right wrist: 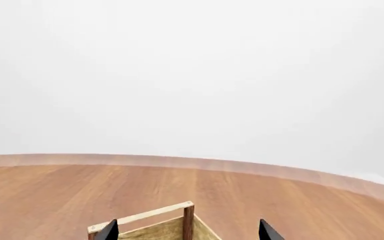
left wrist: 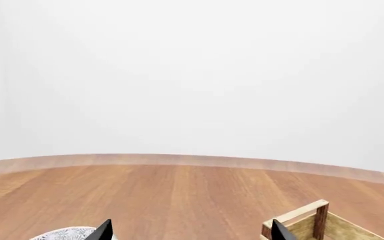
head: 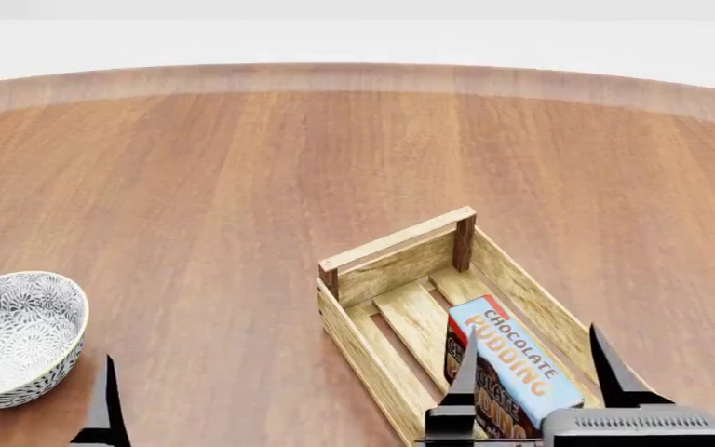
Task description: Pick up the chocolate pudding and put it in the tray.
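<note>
The chocolate pudding [head: 516,369], a flat carton with a light blue printed top and dark brown sides, lies tilted inside the tray [head: 395,250], a light-wood slatted crate near the table's front right. My right gripper [head: 534,365] is open, its black fingers standing on either side of the carton without gripping it. In the right wrist view the tray's far handle bar [right wrist: 145,216] shows between the open fingertips [right wrist: 106,231]; the pudding is out of view there. My left gripper [head: 37,384] is open and empty at the front left, next to the bowl.
A round patterned white-grey bowl [head: 16,331] sits at the table's left front; its rim shows in the left wrist view [left wrist: 65,234], and so does a tray corner [left wrist: 312,220]. The round wooden table [head: 271,158] stretches far ahead to a curved edge.
</note>
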Controlling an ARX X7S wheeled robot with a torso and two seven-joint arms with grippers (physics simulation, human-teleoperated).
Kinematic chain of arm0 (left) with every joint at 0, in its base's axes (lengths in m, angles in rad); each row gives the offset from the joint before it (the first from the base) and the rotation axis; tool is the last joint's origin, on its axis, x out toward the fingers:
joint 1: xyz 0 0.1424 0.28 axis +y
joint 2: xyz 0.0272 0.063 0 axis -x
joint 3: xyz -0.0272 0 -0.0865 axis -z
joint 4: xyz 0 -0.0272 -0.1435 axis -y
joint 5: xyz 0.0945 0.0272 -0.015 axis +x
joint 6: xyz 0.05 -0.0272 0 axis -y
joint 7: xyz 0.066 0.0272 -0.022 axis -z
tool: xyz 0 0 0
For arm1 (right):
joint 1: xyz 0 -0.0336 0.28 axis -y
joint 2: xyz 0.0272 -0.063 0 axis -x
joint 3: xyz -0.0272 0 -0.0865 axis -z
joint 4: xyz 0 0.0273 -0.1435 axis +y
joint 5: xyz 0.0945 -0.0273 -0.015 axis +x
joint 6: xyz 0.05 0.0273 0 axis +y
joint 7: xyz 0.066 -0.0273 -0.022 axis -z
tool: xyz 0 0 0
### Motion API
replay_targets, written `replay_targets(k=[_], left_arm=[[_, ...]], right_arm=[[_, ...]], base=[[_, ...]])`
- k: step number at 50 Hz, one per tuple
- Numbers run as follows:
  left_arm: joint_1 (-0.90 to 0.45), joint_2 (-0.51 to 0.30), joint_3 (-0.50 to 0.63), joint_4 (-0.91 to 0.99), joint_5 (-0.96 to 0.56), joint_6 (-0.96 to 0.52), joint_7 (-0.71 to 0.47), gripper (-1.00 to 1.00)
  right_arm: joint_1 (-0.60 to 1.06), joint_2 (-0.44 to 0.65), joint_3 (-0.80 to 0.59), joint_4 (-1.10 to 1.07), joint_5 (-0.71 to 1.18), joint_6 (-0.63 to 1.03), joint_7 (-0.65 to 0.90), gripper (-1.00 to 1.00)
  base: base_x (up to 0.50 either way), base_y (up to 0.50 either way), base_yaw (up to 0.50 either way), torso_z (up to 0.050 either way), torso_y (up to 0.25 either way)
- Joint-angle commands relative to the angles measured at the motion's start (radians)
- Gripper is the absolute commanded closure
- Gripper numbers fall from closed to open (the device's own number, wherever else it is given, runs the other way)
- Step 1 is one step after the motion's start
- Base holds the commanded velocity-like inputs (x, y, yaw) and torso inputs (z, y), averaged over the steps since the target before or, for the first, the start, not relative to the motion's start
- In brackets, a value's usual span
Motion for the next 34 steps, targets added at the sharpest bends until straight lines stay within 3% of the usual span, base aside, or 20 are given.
replay_targets(k=[1,34], left_arm=[[0.016,-0.013,-0.002,0.045,-0.004,-0.005,-0.01,-1.0],[0.106,-0.08,-0.009,0.277,-0.001,-0.017,-0.047,-1.0]], right_arm=[[-0.045,0.022,-0.001,-0.116,-0.011,0.001,0.022,-1.0],[-0.177,0.074,0.005,-0.416,-0.035,-0.008,0.08,-1.0]], base=[[0.0,0.0,0.0,0.0,0.0],[0.0,0.0,0.0,0.0,0.0]])
